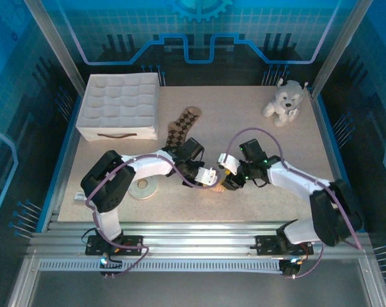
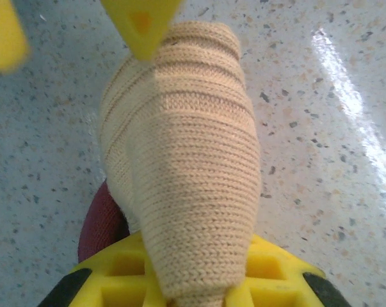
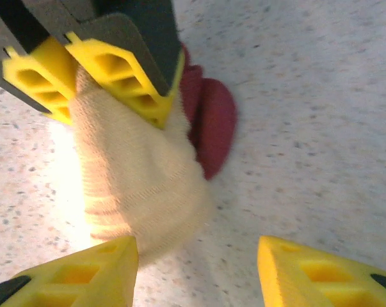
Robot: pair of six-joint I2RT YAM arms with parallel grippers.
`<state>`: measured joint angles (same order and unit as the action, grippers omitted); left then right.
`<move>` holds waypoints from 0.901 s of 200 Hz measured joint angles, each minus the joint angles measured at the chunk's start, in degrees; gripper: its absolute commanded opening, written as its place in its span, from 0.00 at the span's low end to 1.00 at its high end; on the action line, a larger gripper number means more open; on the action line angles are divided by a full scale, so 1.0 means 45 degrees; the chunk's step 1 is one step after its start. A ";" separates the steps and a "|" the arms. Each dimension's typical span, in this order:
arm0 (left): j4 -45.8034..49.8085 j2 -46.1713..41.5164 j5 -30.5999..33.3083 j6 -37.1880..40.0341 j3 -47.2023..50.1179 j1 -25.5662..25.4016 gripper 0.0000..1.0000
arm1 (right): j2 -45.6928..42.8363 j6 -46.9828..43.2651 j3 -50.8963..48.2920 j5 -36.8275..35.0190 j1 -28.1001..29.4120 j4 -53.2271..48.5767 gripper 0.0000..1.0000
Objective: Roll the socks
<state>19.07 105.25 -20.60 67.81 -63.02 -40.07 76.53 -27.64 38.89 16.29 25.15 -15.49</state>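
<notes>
My left tool (image 3: 84, 89) was clamped on the tan sock (image 2: 186, 179), its yellow fingers (image 3: 125, 77) pinching one end of the bundled fabric. The bundle sat at the front middle of the surface (image 1: 257, 147); I could not tell whether it was touching. A dark red part (image 3: 212, 121) poked out beside the grip. My right tool (image 3: 193, 268) was open and held nothing, one finger just beside the sock's free end. The argyle sock (image 1: 182, 128) lay flat further back, next to the white box (image 1: 119, 105).
</notes>
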 measured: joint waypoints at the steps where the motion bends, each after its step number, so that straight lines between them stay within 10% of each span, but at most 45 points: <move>1: 0.0029 0.0010 -0.0015 -0.0005 -0.0019 0.0005 0.00 | -0.0053 0.0019 -0.0039 -0.0034 -0.0005 0.0049 0.53; 79: 0.4216 0.2249 -0.1064 -0.1491 -0.3915 0.0379 0.00 | -0.4580 0.1093 -0.3711 -0.2701 0.0223 0.4158 0.56; 180: 0.8140 0.4575 -0.2074 -0.3725 -0.7509 0.0777 0.00 | -0.5727 -0.1141 -0.5586 -0.8208 0.4371 0.6353 0.56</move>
<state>55.70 125.84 -29.93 51.05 -96.82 -36.58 50.76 -32.77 13.76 -20.64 44.82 13.10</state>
